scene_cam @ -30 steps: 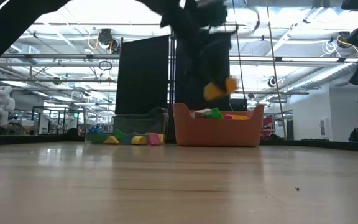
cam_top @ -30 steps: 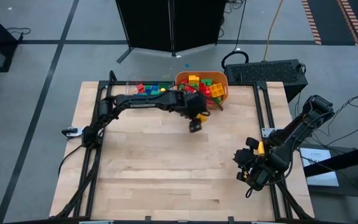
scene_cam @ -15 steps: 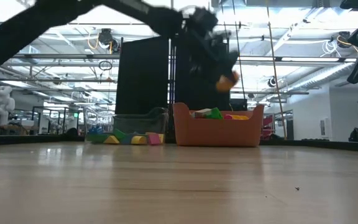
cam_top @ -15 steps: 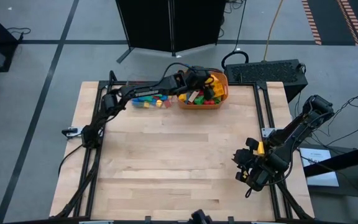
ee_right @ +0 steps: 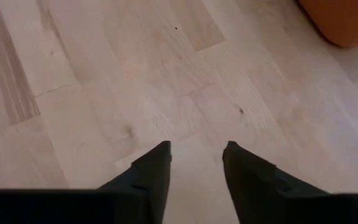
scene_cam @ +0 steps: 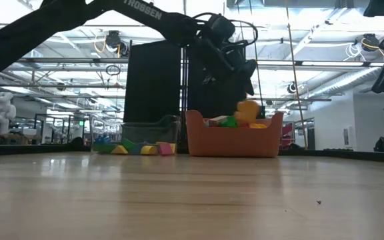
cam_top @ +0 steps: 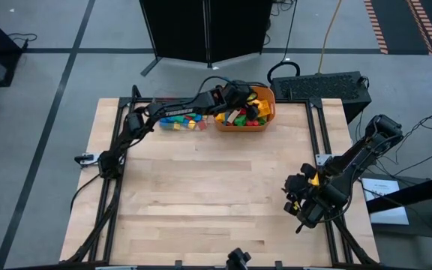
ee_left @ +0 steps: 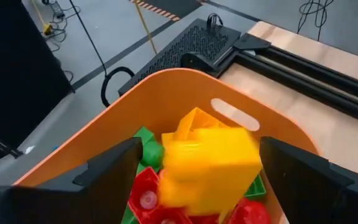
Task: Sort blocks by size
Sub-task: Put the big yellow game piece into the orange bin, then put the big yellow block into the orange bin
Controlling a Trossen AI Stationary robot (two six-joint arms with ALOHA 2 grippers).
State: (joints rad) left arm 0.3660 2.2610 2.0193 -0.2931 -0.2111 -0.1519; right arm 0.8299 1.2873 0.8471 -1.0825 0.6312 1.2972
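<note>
My left gripper [cam_top: 240, 101] is open above the orange tub [cam_top: 238, 127] at the table's far edge. A yellow block [ee_left: 210, 165] is in the air between and below its spread fingers, blurred, just over the tub's pile of red, green and yellow blocks; the low view shows it [scene_cam: 247, 110] under the gripper [scene_cam: 235, 63] at the tub's rim. More blocks lie in the clear tray [cam_top: 180, 120] left of the tub. My right gripper [cam_top: 300, 199] is open and empty above bare wood near the table's right edge.
The tub [scene_cam: 235, 141] and the clear tray [scene_cam: 135, 140] stand side by side on the table's far edge. The wooden tabletop [cam_top: 201, 195] is bare in the middle and near side. A black case [cam_top: 321, 86] lies beyond the far right corner.
My left gripper has gone up and toward the table's far edge, from over the middle of the table to above the orange tub, carrying the yellow block. The block has since come away from the fingers and is falling into the tub.
</note>
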